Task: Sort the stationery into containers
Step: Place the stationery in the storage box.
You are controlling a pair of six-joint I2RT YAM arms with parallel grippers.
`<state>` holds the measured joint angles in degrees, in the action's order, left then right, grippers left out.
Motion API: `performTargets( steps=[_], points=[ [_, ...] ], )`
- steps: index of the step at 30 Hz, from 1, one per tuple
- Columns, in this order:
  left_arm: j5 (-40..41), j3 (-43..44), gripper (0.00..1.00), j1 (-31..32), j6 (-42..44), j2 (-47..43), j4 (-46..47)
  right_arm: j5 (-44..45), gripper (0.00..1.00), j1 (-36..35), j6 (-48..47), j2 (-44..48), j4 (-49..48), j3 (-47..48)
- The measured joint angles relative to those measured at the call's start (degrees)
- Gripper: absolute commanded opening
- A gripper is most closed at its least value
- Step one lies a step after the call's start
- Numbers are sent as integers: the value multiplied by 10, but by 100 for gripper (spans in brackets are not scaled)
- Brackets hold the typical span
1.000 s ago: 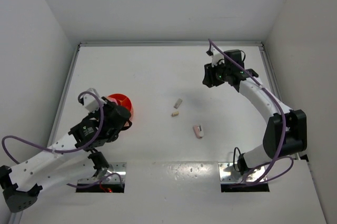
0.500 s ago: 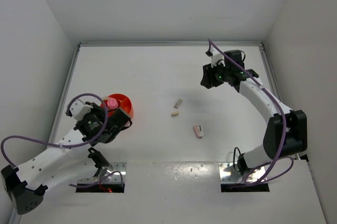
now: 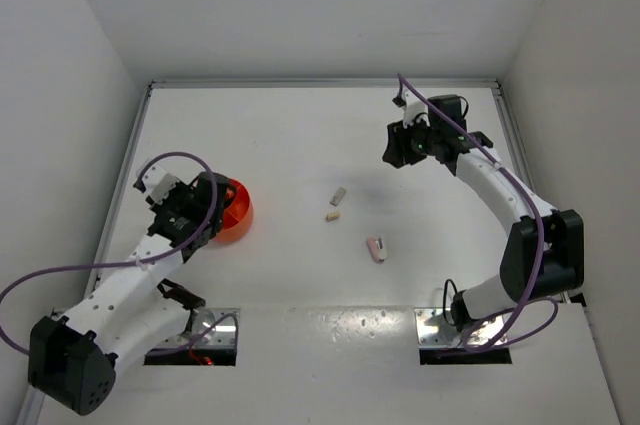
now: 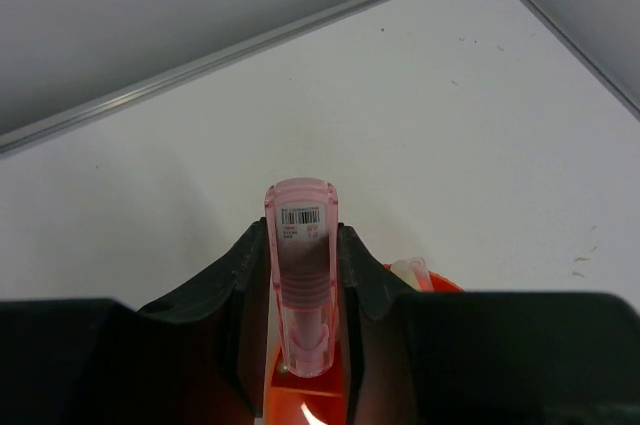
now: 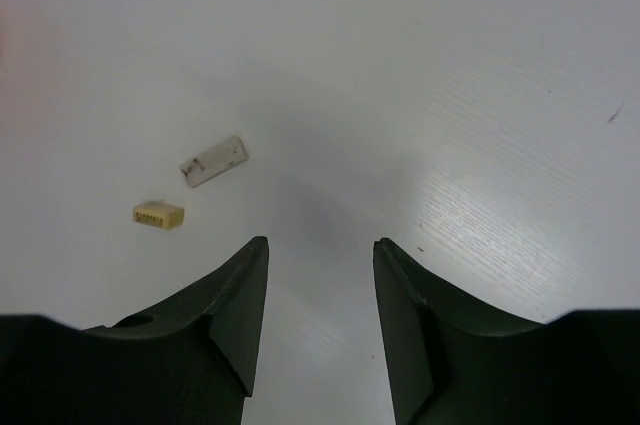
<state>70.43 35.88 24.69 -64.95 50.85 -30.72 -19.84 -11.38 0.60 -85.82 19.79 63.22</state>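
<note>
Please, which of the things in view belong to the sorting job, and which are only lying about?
Belong to the job:
- pink capped cylinder, held in the left gripper
- orange bowl
- grey piece
- beige piece
- pink piece

Only lying about:
- purple cable
- metal base plate

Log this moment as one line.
left fingers: shut on pink tube, at orange bowl | right fingers: open, empty | loose: gray piece, beige piece, pink piece
</note>
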Motion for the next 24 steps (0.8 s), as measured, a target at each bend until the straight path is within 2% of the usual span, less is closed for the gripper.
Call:
performTargets(
  steps=[6, 15, 16, 24],
  points=[
    [-66, -3, 0, -53, 83, 50, 88, 0, 47, 0, 0, 1, 0, 0],
    [-123, -3, 0, -69, 128, 86, 137, -2, 47, 4, 0, 1, 0, 0],
    [-127, -3, 4, -70, 131, 89, 139, -2, 47, 4, 0, 1, 0, 0],
    [-141, -10, 17, -82, 134, 106, 147, -2, 47, 4, -1, 1, 0, 0]
  ],
)
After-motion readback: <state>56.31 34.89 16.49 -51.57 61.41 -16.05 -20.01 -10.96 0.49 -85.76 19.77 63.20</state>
